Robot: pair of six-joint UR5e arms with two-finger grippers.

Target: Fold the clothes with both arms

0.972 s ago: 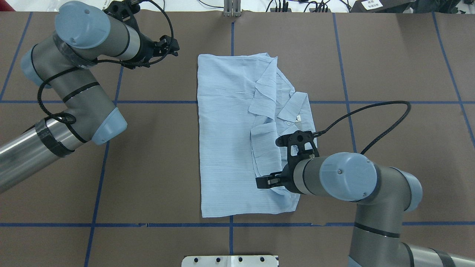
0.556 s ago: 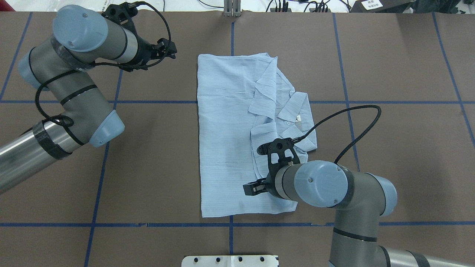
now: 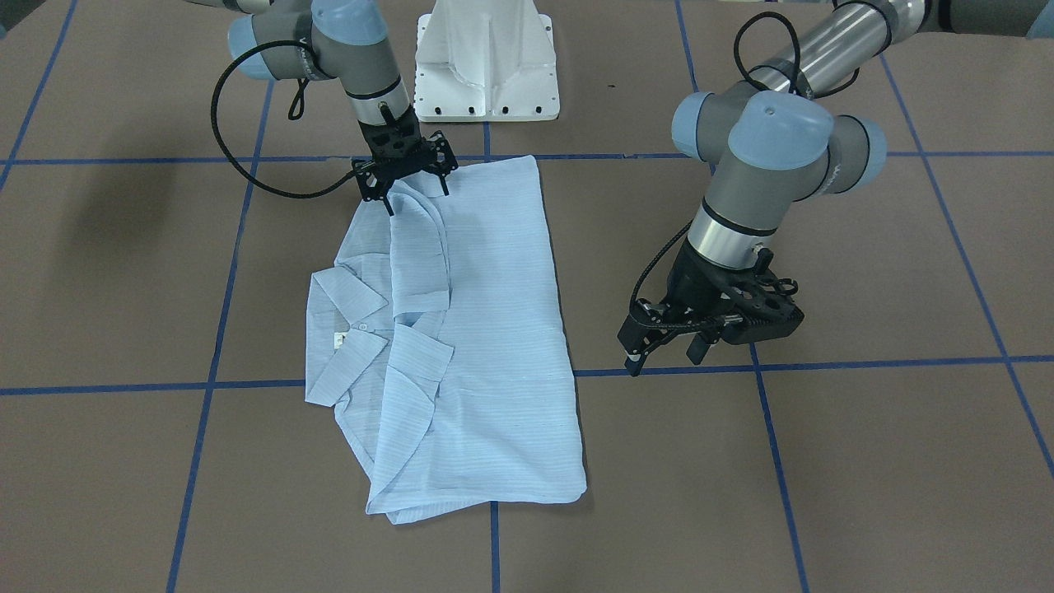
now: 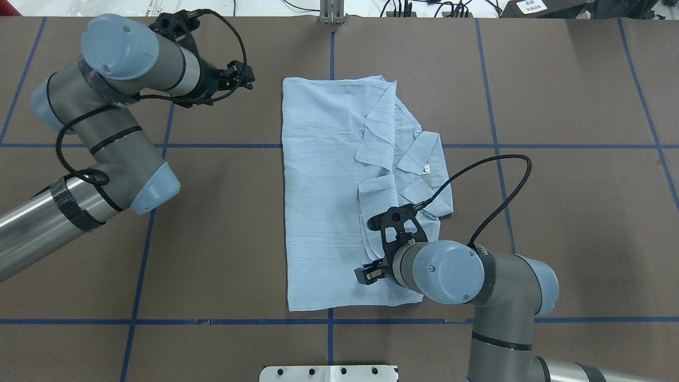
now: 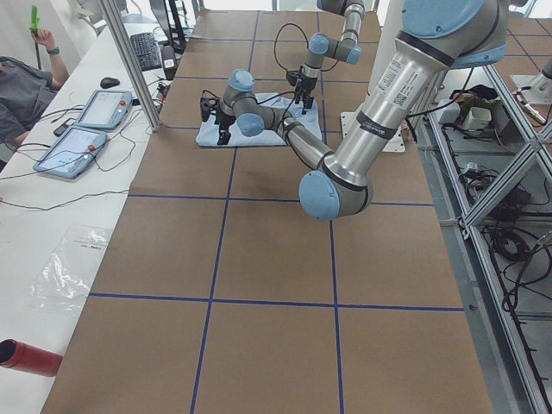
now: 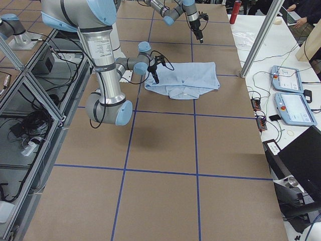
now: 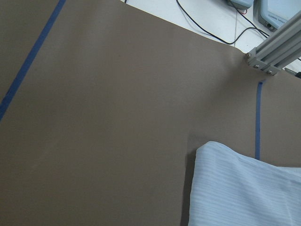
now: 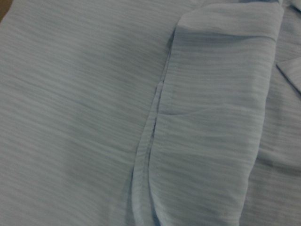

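Shirt lies folded into a long rectangle at the middle of the brown table, pale blue and finely striped; its collar with the small white label sticks out on the robot's right side, and folded sleeve flaps lie across the body beside it. I see the right gripper low over the shirt's end nearest the base, jaws spread wide with nothing pinched between them; one fingertip stands by the flap's edge, the other over the flat cloth; whether they touch the fabric I cannot tell. My right wrist view is filled with striped cloth and a folded seam. I see the left gripper over bare table, well apart from the shirt's long edge, jaws parted and holding nothing; its wrist view shows a shirt corner on the brown surface.
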